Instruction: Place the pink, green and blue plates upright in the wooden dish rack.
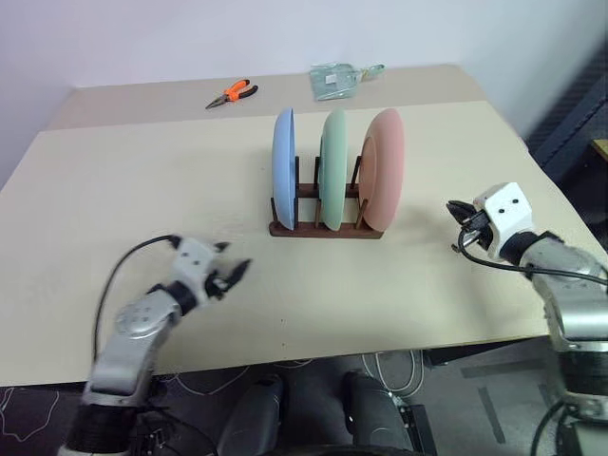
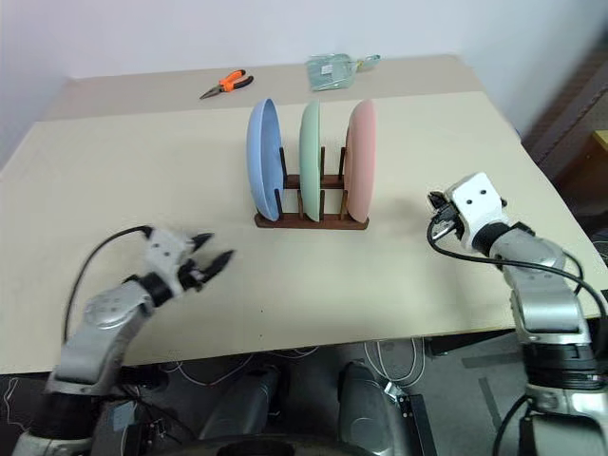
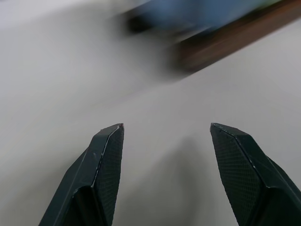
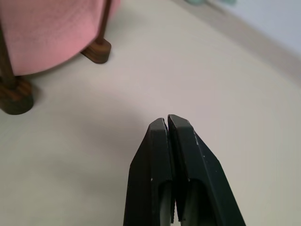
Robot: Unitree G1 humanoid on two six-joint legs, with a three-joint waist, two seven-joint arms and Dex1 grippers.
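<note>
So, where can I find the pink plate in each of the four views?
Left eye view: pink plate, upright at the right end of the wooden dish rack.
Right eye view: the same end slot, just right of centre.
Left wrist view: cannot tell, blurred.
Right wrist view: upper left corner.
Shared landmark: the rack's dark base.

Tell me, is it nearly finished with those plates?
It looks finished. The blue plate, green plate and pink plate all stand upright in the rack. Nothing is in hand: the left claw is open and empty over the table, and the right claw is shut on nothing, beside the pink plate. No plate is left lying flat.
</note>
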